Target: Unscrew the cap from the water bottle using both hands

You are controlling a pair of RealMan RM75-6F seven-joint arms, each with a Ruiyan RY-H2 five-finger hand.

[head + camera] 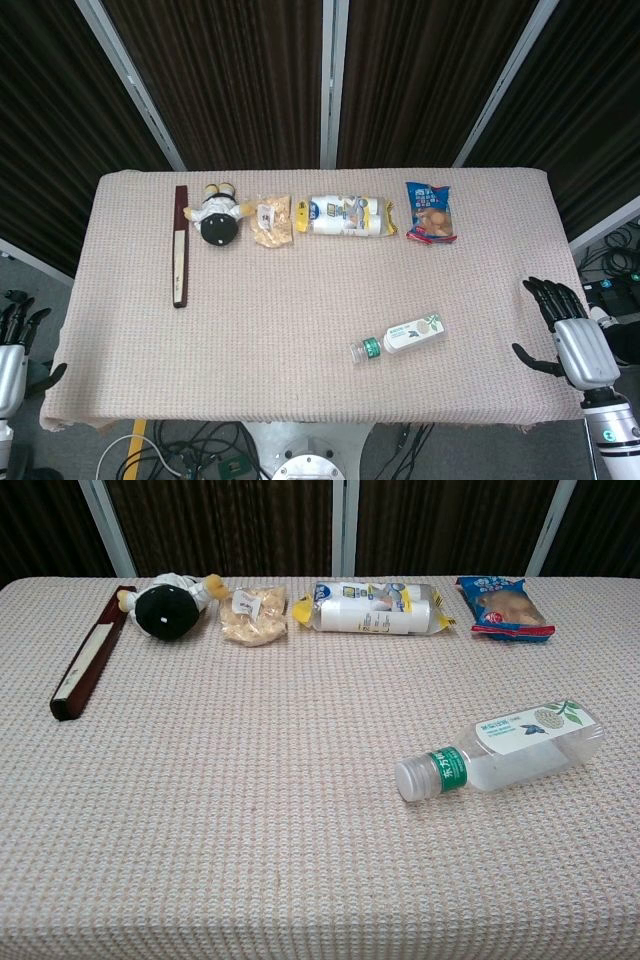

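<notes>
A clear water bottle (400,338) (505,755) with a green-and-white label lies on its side on the table's front right part. Its pale cap (358,352) (410,779) points to the front left. My right hand (570,330) hovers at the table's right edge, fingers spread, holding nothing, well to the right of the bottle. Only the head view shows my left hand (12,345), low at the far left beyond the table's corner, fingers apart and empty. Neither hand appears in the chest view.
Along the back of the cloth-covered table (300,300) lie a dark folded fan (180,245), a plush toy (218,213), a snack bag (271,220), a wrapped white pack (348,215) and a blue snack packet (431,212). Cables lie on the floor in front.
</notes>
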